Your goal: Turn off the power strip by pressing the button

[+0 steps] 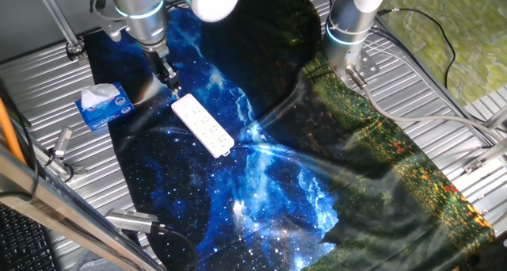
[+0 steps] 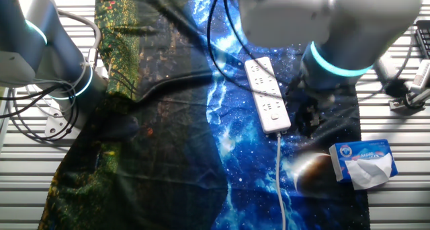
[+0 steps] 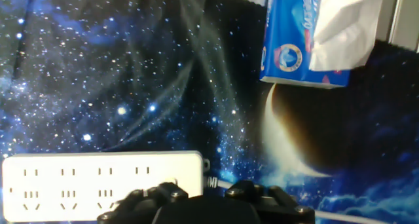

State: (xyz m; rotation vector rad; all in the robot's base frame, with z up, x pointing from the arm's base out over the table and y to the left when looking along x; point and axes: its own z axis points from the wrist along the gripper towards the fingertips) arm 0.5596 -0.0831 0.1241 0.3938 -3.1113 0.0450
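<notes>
The power strip (image 1: 203, 125) is a long white bar with rows of socket holes, lying on the starry blue cloth. It also shows in the other fixed view (image 2: 267, 95), where its white cord (image 2: 279, 176) runs off its near end. My gripper (image 1: 172, 87) hangs just above the strip's cord end, and it is beside that end in the other fixed view (image 2: 306, 119). In the hand view the strip (image 3: 98, 181) fills the lower left. My gripper (image 3: 209, 188) is open, with the left fingertip (image 3: 173, 192) over the strip's end. I can make out the button near the cord end in the other fixed view.
A blue-and-white tissue box (image 1: 103, 106) stands on the cloth beside the strip's cord end, and it also shows in the other fixed view (image 2: 363, 163) and the hand view (image 3: 308, 40). A second arm (image 1: 348, 25) stands at the cloth's far side. Ribbed metal table (image 1: 444, 97) surrounds the cloth.
</notes>
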